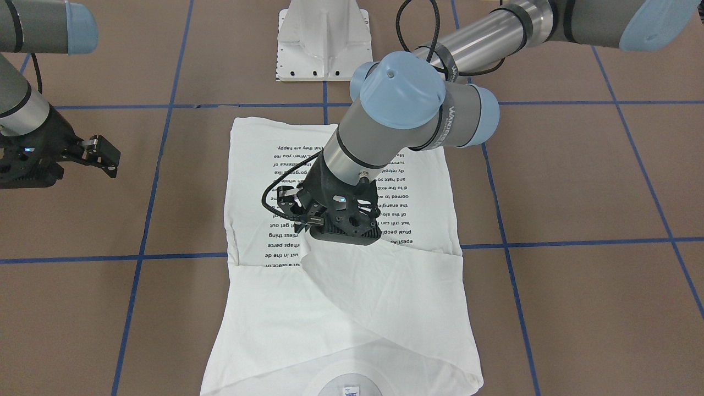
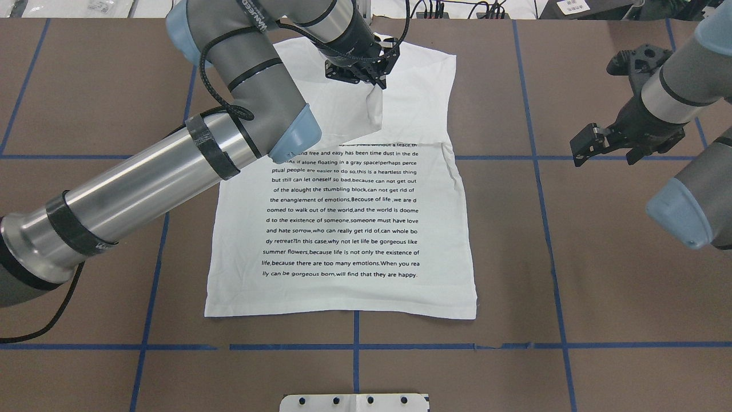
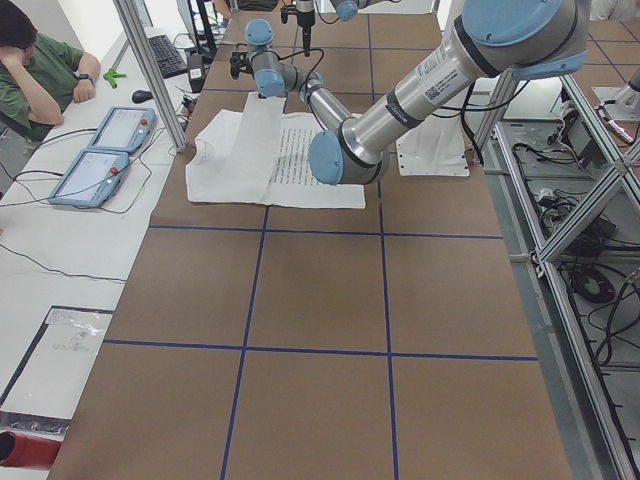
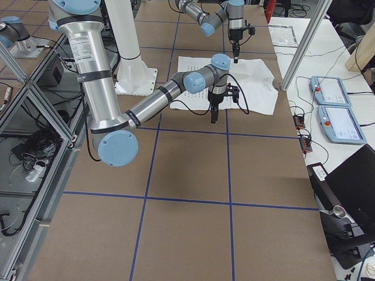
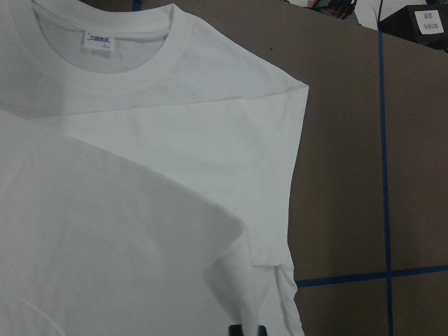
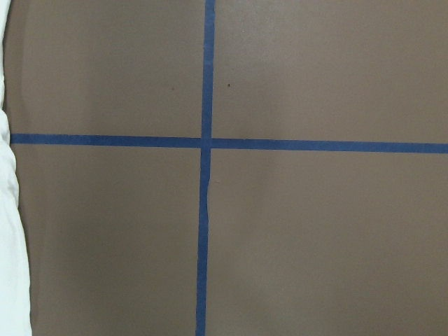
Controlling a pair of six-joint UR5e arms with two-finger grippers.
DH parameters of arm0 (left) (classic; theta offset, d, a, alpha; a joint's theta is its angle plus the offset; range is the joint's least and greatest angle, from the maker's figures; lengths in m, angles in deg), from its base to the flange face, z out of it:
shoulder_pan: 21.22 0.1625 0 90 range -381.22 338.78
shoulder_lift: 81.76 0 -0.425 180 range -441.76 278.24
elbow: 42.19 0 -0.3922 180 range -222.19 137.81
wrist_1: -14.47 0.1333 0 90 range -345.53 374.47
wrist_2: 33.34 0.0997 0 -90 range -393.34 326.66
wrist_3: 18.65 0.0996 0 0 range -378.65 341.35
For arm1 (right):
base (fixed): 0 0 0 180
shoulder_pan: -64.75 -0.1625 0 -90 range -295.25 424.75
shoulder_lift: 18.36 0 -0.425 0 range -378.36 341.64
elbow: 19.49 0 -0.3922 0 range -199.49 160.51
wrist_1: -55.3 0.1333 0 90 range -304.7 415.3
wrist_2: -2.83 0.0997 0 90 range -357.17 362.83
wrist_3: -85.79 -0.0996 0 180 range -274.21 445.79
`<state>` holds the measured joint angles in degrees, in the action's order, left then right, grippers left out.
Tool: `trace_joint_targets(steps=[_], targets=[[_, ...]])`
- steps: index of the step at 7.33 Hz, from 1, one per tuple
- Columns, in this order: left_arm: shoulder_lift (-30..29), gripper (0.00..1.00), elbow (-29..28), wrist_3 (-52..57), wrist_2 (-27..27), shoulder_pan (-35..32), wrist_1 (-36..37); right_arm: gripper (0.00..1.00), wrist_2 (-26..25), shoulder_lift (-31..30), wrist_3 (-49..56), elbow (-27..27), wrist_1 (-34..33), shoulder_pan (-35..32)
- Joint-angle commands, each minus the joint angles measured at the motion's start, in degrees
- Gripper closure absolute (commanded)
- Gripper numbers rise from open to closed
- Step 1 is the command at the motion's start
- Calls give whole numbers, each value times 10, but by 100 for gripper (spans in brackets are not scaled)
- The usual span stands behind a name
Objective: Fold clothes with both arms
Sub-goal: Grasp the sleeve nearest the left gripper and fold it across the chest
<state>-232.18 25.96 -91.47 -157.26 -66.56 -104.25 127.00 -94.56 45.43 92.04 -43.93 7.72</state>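
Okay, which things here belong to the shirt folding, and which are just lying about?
Job: white shirt; left gripper, pinching its fabric; right gripper, open, off to the side.
Lying about: control pendants on the side bench; white pedestal base.

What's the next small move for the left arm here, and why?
Probably lower the left end effector and lay its pinched flap flat before opening. It is shut on a fold of the white short-sleeved cotton shirt, and that fold tents up off the layers beneath, near the collar end. The right end effector hangs open beside the shirt, off the cloth, so it cannot smooth the fold.
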Motion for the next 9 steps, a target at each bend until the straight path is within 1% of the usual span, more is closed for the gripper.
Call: trace_joint_targets(steps=[1, 3, 4, 5, 6, 9], targets=[[-2, 100, -37, -1, 31, 22, -42, 0, 0, 0, -1, 0, 0, 0], [-13, 100, -58, -25, 79, 62, -48, 0, -1, 0, 0, -1, 1, 0], [-33, 58, -83, -54, 82, 76, -57, 0, -1, 0, 1, -1, 1, 0], [-53, 5, -106, -117, 135, 104, -102, 0, -1, 2, 1, -1, 1, -2], [-68, 0, -110, -147, 174, 117, -113, 0, -1, 5, 0, -1, 1, -1], [-51, 0, -109, -142, 176, 112, -124, 0, 4, 6, -1, 3, 2, -1]])
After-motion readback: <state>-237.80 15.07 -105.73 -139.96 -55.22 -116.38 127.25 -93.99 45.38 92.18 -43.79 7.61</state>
